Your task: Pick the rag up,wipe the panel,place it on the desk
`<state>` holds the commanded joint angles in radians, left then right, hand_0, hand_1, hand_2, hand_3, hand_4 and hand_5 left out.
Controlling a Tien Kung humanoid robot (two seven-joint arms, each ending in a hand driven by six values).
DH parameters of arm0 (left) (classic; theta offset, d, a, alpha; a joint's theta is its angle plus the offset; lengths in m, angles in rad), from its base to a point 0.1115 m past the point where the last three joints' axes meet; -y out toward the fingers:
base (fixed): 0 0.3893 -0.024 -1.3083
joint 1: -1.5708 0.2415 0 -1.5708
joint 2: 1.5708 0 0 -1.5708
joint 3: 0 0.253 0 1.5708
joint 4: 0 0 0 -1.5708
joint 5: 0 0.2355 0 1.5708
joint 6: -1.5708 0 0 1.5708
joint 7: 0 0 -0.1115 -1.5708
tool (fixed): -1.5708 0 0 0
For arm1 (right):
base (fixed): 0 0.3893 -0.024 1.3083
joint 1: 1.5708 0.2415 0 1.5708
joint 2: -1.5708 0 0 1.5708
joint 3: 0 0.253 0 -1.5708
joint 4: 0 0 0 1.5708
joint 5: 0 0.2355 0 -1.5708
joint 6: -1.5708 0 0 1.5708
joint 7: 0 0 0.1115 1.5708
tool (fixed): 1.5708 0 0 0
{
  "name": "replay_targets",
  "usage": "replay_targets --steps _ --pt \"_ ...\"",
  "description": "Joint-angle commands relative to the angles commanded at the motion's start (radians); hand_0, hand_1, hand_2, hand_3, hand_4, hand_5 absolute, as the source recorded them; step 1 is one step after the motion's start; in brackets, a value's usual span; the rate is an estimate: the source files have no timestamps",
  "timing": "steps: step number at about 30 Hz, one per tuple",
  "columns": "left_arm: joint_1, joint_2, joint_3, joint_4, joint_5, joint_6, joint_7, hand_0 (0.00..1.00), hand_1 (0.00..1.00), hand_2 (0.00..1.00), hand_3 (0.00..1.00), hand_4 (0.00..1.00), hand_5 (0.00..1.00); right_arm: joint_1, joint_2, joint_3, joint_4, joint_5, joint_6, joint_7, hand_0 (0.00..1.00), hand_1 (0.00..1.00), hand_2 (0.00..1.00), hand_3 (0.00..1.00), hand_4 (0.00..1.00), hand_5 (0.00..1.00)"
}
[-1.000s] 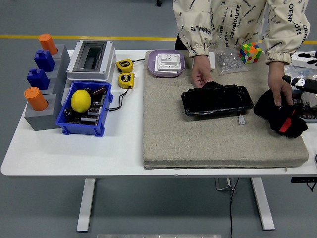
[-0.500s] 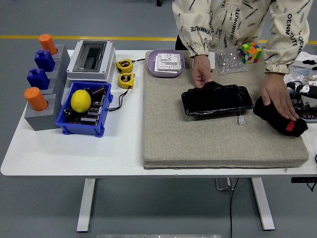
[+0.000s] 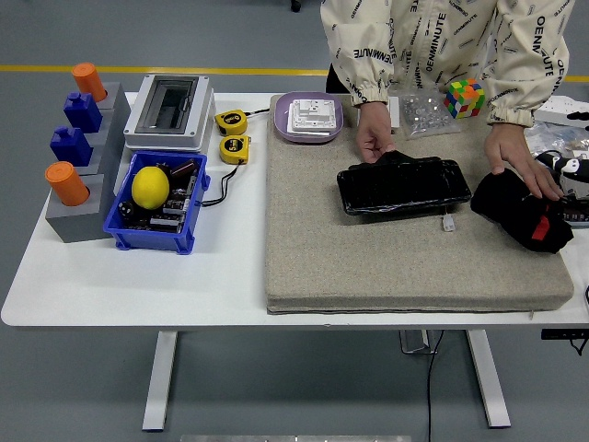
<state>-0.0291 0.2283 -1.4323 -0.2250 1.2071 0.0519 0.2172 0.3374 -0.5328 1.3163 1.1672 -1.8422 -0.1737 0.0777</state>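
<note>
Right robot hand (image 3: 532,221) at right edge (fingers unclear), person's hand (image 3: 373,132) steadying panel (image 3: 402,185)

Bright, even overhead light, no strong direction. Shadows soft and short, tucked under the mat's (image 3: 405,267) near edge and beside the blue bin (image 3: 155,216). Faint glare streaks on the glossy black panel (image 3: 402,186). White bench (image 3: 138,285) close to blown out. Focus sharp throughout, no motion blur, no visible edge distortion.

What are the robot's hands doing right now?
Left hand: not in view.
Right hand: partly in view at the right edge.
A person's hands show, on the panel and the rag.
</note>
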Motion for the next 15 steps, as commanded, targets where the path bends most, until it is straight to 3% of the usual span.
replay_targets --steps 15 --pt "-0.001 0.0 -0.002 0.0 0.001 0.0 0.0 0.635 0.658 0.683 0.573 0.613 0.511 0.001 -0.002 0.008 -0.001 -0.007 -0.001 -0.003 0.736 0.697 0.768 0.743 0.998 0.536"
